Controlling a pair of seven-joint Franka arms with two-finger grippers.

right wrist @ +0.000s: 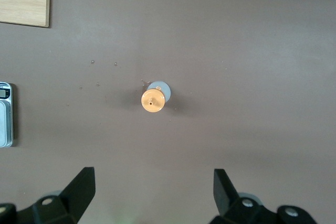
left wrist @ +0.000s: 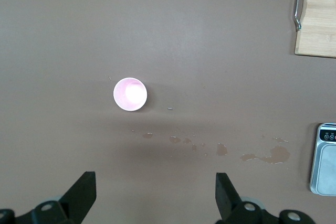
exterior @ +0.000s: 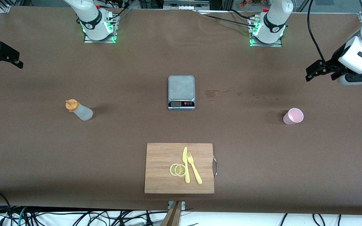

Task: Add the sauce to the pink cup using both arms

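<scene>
While I watch the front view from one edge to the other, I first meet the right gripper, up over the table's edge at the right arm's end; its own wrist view shows its fingers spread wide with nothing between them. Next comes the sauce, standing upright on the table toward the right arm's end, orange cap on top, well apart from that gripper. From the right wrist I see it from above, the bottle's body showing past the cap at the upper right.

At the middle I have the scale, and nearer the front camera the board carrying two lemon slices, a knife and a fork, the knife and fork lying side by side and the slices touching the knife. Small wet stains mark the table beside the scale.

Further along, the cup stands upright toward the left arm's end, mouth open upward, nothing visible inside from the left wrist. Last, the left gripper hangs over the table's edge at the left arm's end, fingers apart and gripping nothing.
</scene>
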